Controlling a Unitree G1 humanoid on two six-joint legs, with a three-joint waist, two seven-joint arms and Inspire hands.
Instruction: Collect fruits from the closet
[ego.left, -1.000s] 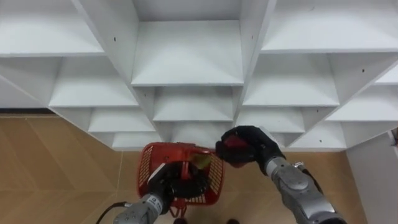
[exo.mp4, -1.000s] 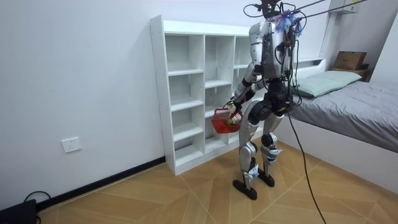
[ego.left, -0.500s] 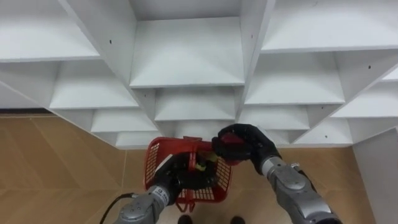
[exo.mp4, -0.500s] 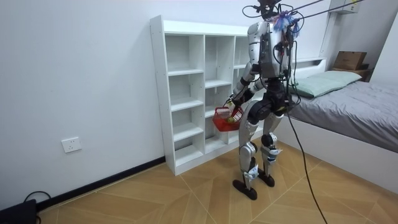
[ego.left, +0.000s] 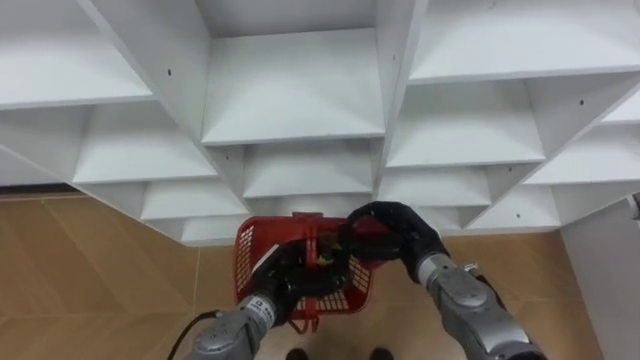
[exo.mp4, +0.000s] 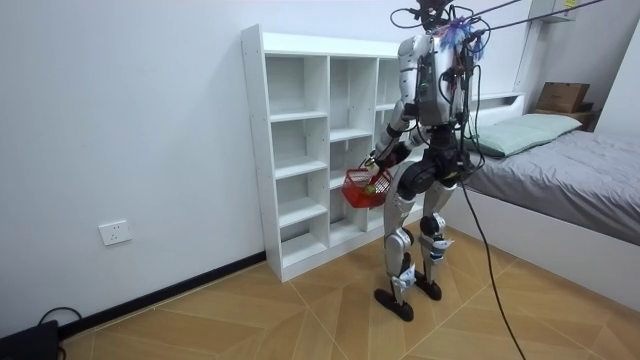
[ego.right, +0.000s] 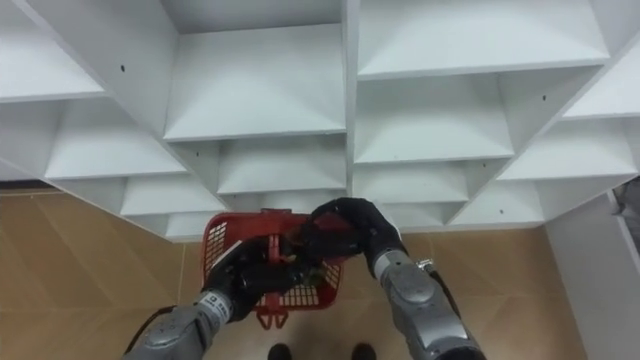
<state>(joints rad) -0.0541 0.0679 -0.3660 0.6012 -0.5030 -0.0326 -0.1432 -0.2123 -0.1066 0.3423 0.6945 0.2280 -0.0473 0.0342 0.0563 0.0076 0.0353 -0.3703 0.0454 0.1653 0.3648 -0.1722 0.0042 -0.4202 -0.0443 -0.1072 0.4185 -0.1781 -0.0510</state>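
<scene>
**Red fruit over basket, in front of shelf unit**

Standing upright close to white shelf unit (ego.left: 300, 90), facing it, on wood floor (ego.left: 90, 270); bed (exo.mp4: 580, 160) behind, at room view's right. Compartments seen from head cam: bare white boards.

L side: left hand (ego.left: 285, 288) at waist height, fingers curled round handle of red basket (ego.left: 247, 262), holding it out in front of body, just short of lower shelves. Basket is plastic mesh w/ open top; also seen in room view, between body and shelf unit.

R side: right hand (ego.left: 398, 232) reaching in from right, dark fingers closed round red fruit (ego.left: 366, 234). Fruit mostly wrapped by fingers, only a patch of red showing; can't tell what kind. Hand + fruit sit at basket's right rim, above the opening, close to left hand, nearly touching.

Inside basket: a yellow-green fruit (ego.left: 325, 263) between the two hands, partly hidden by fingers. Can't tell if anything more lies underneath.
</scene>
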